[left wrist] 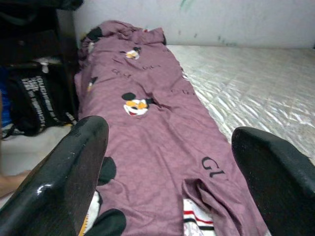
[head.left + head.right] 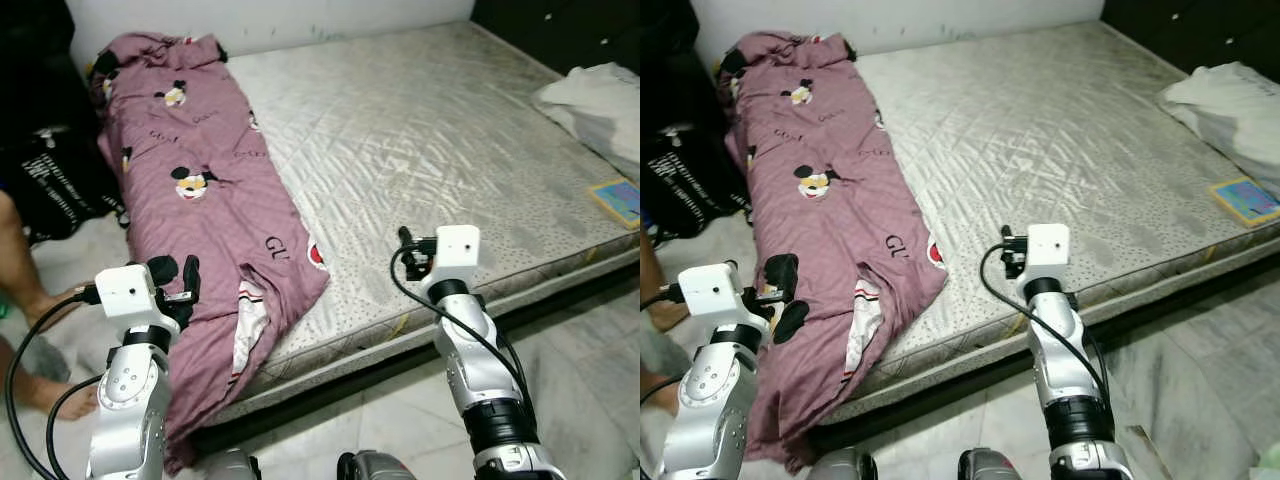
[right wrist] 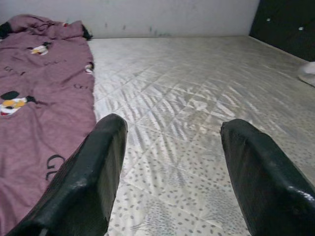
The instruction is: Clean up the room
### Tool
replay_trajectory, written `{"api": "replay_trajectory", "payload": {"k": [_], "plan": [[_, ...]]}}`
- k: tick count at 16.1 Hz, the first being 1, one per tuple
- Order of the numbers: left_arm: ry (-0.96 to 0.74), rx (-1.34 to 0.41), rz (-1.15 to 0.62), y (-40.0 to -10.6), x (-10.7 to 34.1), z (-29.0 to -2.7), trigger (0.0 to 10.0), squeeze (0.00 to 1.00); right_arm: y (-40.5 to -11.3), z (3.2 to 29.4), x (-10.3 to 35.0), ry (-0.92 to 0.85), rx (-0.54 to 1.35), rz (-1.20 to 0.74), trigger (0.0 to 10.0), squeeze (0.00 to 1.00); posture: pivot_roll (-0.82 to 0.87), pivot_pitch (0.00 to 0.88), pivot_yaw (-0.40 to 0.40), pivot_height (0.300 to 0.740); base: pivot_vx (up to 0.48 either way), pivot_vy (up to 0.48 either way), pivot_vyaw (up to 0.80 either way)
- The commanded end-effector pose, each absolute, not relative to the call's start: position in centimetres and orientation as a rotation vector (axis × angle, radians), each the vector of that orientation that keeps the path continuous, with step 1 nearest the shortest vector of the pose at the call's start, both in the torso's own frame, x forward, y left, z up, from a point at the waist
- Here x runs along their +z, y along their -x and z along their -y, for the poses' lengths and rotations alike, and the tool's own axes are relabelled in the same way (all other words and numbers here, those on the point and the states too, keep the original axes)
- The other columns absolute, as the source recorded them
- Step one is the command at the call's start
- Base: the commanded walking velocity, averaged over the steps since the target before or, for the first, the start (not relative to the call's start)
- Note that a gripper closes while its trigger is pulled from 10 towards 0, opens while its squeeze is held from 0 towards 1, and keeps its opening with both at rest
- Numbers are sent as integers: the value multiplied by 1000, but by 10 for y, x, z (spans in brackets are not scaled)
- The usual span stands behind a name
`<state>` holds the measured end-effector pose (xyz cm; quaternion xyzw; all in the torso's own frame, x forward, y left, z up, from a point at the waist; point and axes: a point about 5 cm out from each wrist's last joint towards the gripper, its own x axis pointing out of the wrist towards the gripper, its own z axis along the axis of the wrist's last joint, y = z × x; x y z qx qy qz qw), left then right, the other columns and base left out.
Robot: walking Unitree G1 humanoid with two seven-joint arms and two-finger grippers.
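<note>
Home bedroom: bare mattress point(image 2: 430, 150), cartoon-print blanket point(image 2: 200, 190).

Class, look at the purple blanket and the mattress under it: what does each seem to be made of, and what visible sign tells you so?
Purple blanket: probably soft woven cotton-like fabric, matt, since it creases and drapes over the bed edge. Mattress: quilted textile cover with slight sheen, shown by stitched diamond padding.

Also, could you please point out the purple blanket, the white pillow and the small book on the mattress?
purple blanket point(image 2: 215, 215): left eye view, on its middle, below a cartoon print.
white pillow point(image 2: 600, 100): left eye view, on its crumpled top.
small book point(image 2: 620, 200): left eye view, on its blue cover.
</note>
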<state>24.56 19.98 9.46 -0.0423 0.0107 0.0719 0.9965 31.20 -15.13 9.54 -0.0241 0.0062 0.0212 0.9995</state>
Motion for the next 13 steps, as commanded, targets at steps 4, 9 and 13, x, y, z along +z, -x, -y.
{"api": "replay_trajectory", "payload": {"k": [4, 9, 13], "plan": [[98, 176, -38, -238, 97, -203, 10000, 0, -307, 148, 98, 41, 62, -19, 10000, 0, 49, 146, 23, 723, 0, 0, 0], [113, 160, -38, -244, 99, -195, 10000, 0, -305, 143, 100, 58, 99, -25, 10000, 0, 45, 143, 19, 655, 0, 0, 0], [126, 136, -40, -247, 100, -187, 10000, 0, -305, 142, 102, 57, 109, -26, 10000, 0, 44, 136, 16, 605, 0, 0, 0]]}}
